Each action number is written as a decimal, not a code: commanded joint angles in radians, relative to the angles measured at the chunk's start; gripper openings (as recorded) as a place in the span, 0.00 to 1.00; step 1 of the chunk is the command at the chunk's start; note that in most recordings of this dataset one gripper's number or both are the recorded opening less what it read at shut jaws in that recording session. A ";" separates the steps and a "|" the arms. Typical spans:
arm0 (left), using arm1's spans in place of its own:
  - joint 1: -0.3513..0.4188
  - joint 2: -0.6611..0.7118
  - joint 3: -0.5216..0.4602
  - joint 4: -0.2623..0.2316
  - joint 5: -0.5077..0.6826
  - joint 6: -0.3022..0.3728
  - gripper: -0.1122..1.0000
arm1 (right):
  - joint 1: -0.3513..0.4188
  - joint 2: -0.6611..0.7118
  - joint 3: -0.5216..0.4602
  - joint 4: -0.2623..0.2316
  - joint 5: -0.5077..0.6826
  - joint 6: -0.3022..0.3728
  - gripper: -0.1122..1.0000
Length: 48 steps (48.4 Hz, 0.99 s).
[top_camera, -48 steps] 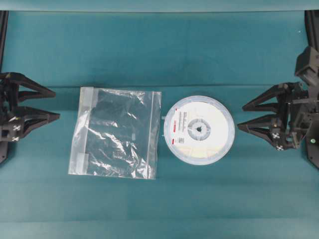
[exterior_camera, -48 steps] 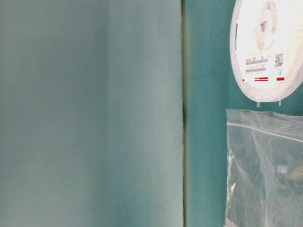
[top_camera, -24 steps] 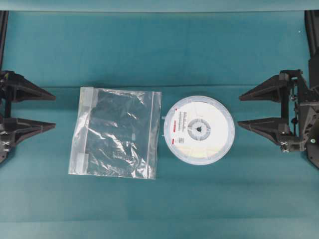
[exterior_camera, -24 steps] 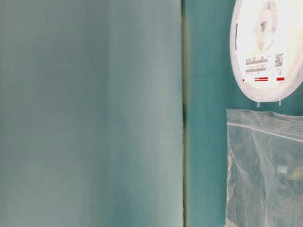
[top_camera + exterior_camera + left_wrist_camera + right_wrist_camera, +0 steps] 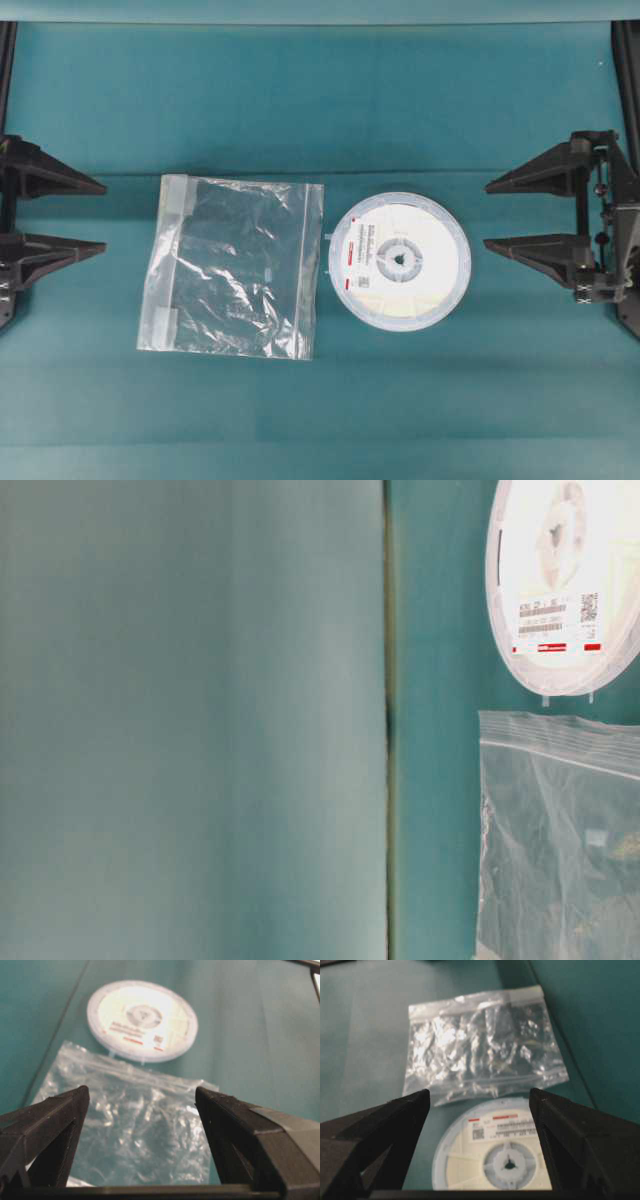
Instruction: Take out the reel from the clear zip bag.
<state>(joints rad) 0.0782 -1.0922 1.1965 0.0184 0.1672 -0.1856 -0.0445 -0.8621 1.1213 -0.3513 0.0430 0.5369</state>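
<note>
On the green bench the reel lies flat just right of the clear zip bag, fully outside it, so I judge the task done, with my left end effector and right end effector both released, holding nothing.

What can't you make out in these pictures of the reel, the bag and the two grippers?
- Reel label text: too small overhead, blurred in both wrist views.
- Clear zip bag: cut off by the right and bottom edges in the table-level view.
- Whether the bag's zip is sealed: glare and crinkles hide it.
- Left gripper and right gripper: absent from the table-level view.
</note>
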 commanded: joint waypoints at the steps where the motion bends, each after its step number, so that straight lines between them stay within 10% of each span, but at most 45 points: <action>1: 0.002 0.003 -0.037 0.002 -0.005 0.018 0.93 | 0.002 -0.009 -0.023 -0.003 -0.003 -0.014 0.91; 48: 0.000 -0.011 -0.049 0.002 -0.005 0.178 0.93 | 0.023 -0.014 -0.023 -0.009 0.000 -0.014 0.90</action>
<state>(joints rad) 0.0782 -1.1075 1.1766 0.0184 0.1672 -0.0107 -0.0245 -0.8774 1.1213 -0.3543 0.0476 0.5354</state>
